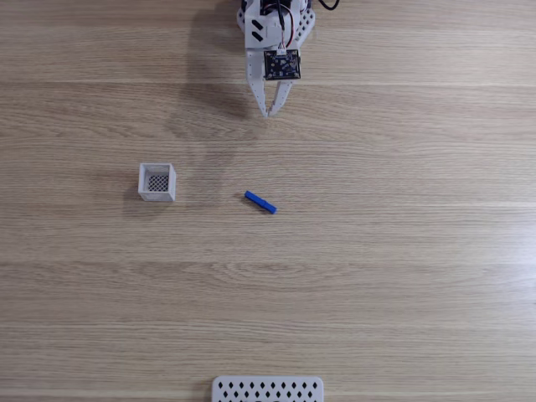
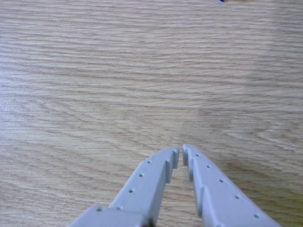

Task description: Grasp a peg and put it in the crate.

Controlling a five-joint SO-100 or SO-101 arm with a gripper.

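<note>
Fixed view first: the gripper (image 1: 268,111) hangs at the top middle of the wooden table (image 1: 402,276), white fingers pointing down the picture with their tips pinched almost together, nothing between them. The peg (image 1: 260,202) lies flat and slightly slanted on the wood, well below the fingertips and roughly in line with them, clearly apart from them. The crate (image 1: 157,182) sits upright off to the left of the fingers and below them, at about the same level as the peg, not touching it. Way past the peg, at the bottom edge, there's a flat white plate (image 1: 267,389) with diamond holes.

Other view: the gripper (image 2: 180,155) comes in from the bottom edge, tips nearly touching, just a thin slit between them, holding nothing. Bare wood grain ahead of the fingers. A tiny blue speck shows at the top edge; too small to say it's the peg.
</note>
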